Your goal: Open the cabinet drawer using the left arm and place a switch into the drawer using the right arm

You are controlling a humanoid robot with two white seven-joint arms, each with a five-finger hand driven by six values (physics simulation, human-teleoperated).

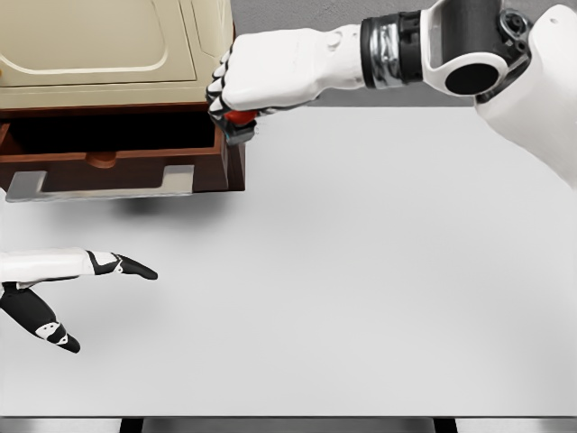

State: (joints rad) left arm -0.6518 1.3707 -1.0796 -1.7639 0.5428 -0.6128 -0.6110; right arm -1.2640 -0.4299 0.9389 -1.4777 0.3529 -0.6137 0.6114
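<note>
- Head view. Desk (361, 271): flat, matte, pale grey-white top filling most of the frame; dark strip and two dark leg stubs along the bottom edge.
- Cabinet (108, 45), upper left of the frame: cream, smooth body with a rounded raised panel outline on its face, sitting on a dark reddish-brown wooden base.
- Drawer (117, 158), below the cream body: pulled out toward the camera, same reddish-brown wood, boxy with a dark shadowed interior. A flat, light grey metal-looking handle (99, 185) with a squared U shape runs across its front.
- Right robot hand (239, 86), upper middle of the frame, at the cabinet's right front corner and over the right end of the open drawer: glossy white shell, black joints, fingers curled into a tight fist. Its white forearm runs right to a black ribbed wrist band and a rounded grey-and-white joint in the upper right corner.
- Switch (239, 122): gripped in that fist, only partly visible beneath the knuckles; a small red piece over a grey block, just at the drawer's right wall. Whether it touches the wood I cannot tell.
- Left robot hand (54, 293), lower left of the frame, above the desk and well apart from the drawer: white segments with black tips, fingers spread loosely, holding nothing.
</note>
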